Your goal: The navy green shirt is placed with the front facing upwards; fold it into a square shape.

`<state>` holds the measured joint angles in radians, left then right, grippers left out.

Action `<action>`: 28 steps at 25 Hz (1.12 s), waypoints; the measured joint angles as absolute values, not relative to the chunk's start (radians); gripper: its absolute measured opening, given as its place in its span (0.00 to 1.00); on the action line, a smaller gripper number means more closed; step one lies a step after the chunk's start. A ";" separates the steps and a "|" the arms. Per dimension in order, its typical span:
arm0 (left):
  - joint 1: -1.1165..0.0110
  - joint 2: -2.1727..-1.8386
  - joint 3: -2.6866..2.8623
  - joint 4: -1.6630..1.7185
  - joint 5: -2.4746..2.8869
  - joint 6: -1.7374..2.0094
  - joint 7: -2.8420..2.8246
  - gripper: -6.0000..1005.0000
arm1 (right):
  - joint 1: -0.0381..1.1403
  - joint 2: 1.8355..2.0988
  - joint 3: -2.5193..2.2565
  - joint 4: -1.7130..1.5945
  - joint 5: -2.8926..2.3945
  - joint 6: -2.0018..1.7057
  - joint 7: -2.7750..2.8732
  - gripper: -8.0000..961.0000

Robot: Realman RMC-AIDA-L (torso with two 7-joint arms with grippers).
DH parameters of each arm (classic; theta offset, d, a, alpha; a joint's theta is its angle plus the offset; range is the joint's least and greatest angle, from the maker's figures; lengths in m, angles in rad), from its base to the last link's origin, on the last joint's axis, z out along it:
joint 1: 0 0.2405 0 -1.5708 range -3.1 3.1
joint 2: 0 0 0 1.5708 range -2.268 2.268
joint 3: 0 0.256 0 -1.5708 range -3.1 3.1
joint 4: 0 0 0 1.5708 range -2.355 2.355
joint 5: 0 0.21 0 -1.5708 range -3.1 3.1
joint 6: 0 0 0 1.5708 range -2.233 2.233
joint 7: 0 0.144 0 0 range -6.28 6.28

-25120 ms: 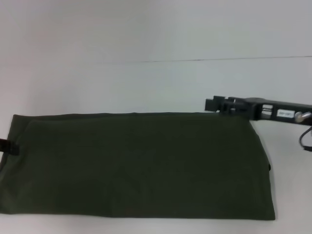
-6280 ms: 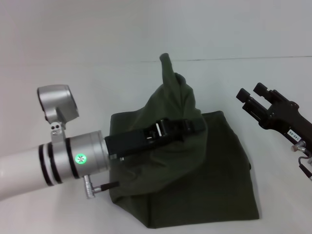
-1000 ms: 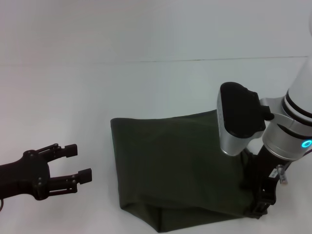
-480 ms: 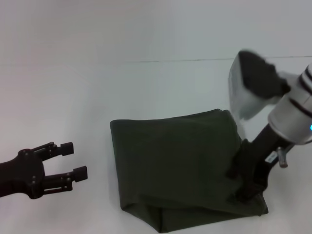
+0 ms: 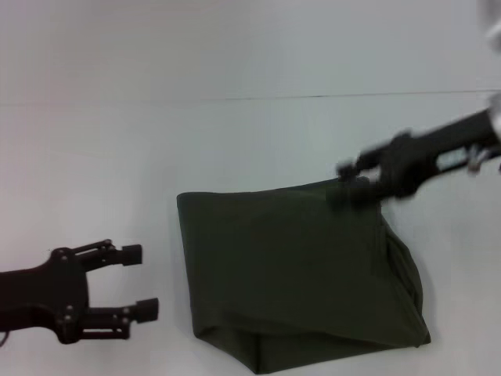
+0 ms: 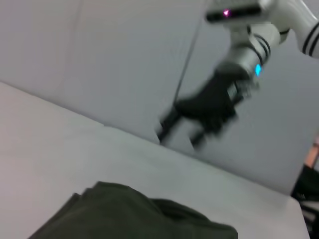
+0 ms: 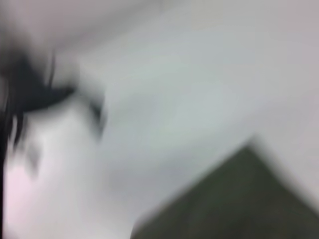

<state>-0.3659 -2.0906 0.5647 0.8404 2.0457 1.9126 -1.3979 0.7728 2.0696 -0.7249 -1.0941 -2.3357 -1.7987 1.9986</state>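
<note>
Lying near the front of the white desk (image 5: 94,157), the navy green shirt (image 5: 293,274) is folded into a rough square, plain side up with no lettering showing. Its near edge is uneven, with an under layer jutting out to a point, and on its right side the layers do not sit flush (several cloth edges peek out one under another there). The far edge is straight.

To the left of the shirt and well apart from it, the left gripper (image 5: 137,280) hovers well above the desk, its two fingers spread wide and pointing toward the shirt, clasping nothing.

Farther back, the right gripper (image 5: 343,182) hangs above the shirt's far right corner, reaching in from the right on a dark, blurred arm. Its fingers are partly spread, and it does not touch the cloth. The left wrist view shows it raised in the air (image 6: 177,129) beyond the shirt (image 6: 129,214).
</note>
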 joint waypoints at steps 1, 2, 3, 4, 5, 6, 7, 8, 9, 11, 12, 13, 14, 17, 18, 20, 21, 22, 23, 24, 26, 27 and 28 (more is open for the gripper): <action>-0.367 -2.094 0.581 0.847 2.046 1.905 -1.394 0.92 | 0.731 2.065 -0.632 -1.061 -2.220 -1.758 1.992 0.68; -0.371 -2.097 0.600 0.854 2.046 1.894 -1.393 0.92 | 0.731 2.065 -0.632 -1.061 -2.220 -1.758 1.992 0.68; -0.377 -2.101 0.617 0.859 2.046 1.882 -1.391 0.92 | 0.705 2.061 -0.594 -1.034 -2.159 -1.739 1.985 0.68; -0.382 -2.104 0.626 0.860 2.046 1.875 -1.389 0.92 | 0.683 2.056 -0.574 -1.005 -2.107 -1.717 1.973 0.69; -0.388 -2.110 0.638 0.861 2.046 1.863 -1.385 0.92 | 0.659 2.050 -0.554 -0.969 -2.051 -1.701 1.959 0.69; -0.395 -2.115 0.646 0.861 2.046 1.854 -1.381 0.92 | 0.635 2.043 -0.544 -0.930 -1.999 -1.681 1.939 0.69; -0.400 -2.119 0.654 0.861 2.046 1.846 -1.377 0.92 | 0.612 2.038 -0.538 -0.894 -1.953 -1.663 1.917 0.69; -0.404 -2.126 0.668 0.861 2.046 1.833 -1.371 0.92 | 0.594 2.035 -0.534 -0.862 -1.918 -1.649 1.896 0.69; -0.408 -2.130 0.687 0.862 2.046 1.817 -1.364 0.92 | 0.572 2.032 -0.531 -0.826 -1.881 -1.628 1.863 0.69; -0.416 -2.144 0.773 0.864 2.046 1.749 -1.352 0.92 | 0.539 2.031 -0.524 -0.770 -1.834 -1.600 1.799 0.69; -0.416 -2.144 0.773 0.864 2.046 1.749 -1.352 0.92 | 0.530 2.031 -0.523 -0.752 -1.823 -1.586 1.778 0.69; -0.417 -2.149 0.803 0.865 2.046 1.728 -1.352 0.92 | 0.522 2.032 -0.521 -0.734 -1.815 -1.574 1.758 0.69; -0.419 -2.154 0.829 0.866 2.046 1.705 -1.352 0.92 | 0.517 2.033 -0.521 -0.720 -1.813 -1.563 1.741 0.69; -0.422 -2.166 0.889 0.861 2.041 1.649 -1.347 0.92 | 0.512 2.037 -0.525 -0.689 -1.817 -1.543 1.702 0.69; -0.424 -2.168 0.912 0.855 2.038 1.628 -1.345 0.92 | 0.512 2.038 -0.527 -0.682 -1.819 -1.539 1.692 0.69; -0.427 -2.171 0.952 0.839 2.033 1.582 -1.341 0.92 | 0.511 2.040 -0.539 -0.668 -1.820 -1.527 1.673 0.69; -0.428 -2.172 0.971 0.828 2.024 1.552 -1.338 0.92 | 0.511 2.042 -0.545 -0.663 -1.820 -1.520 1.666 0.69; -0.429 -2.173 0.986 0.819 2.012 1.531 -1.335 0.91 | 0.511 2.043 -0.554 -0.658 -1.820 -1.512 1.659 0.69; -0.429 -2.173 0.995 0.812 1.999 1.514 -1.333 0.91 | 0.511 2.044 -0.562 -0.654 -1.820 -1.505 1.654 0.69; -0.430 -2.173 1.001 0.806 1.980 1.505 -1.331 0.92 | 0.511 2.045 -0.570 -0.650 -1.820 -1.500 1.650 0.69; -0.428 -2.173 1.003 0.795 1.942 1.496 -1.320 0.92 | 0.510 2.046 -0.581 -0.644 -1.820 -1.496 1.643 0.69; -0.423 -2.173 1.003 0.786 1.915 1.487 -1.298 0.92 | 0.510 2.047 -0.583 -0.641 -1.820 -1.495 1.640 0.69; -0.418 -2.174 1.002 0.777 1.894 1.478 -1.274 0.92 | 0.510 2.048 -0.585 -0.639 -1.820 -1.495 1.637 0.69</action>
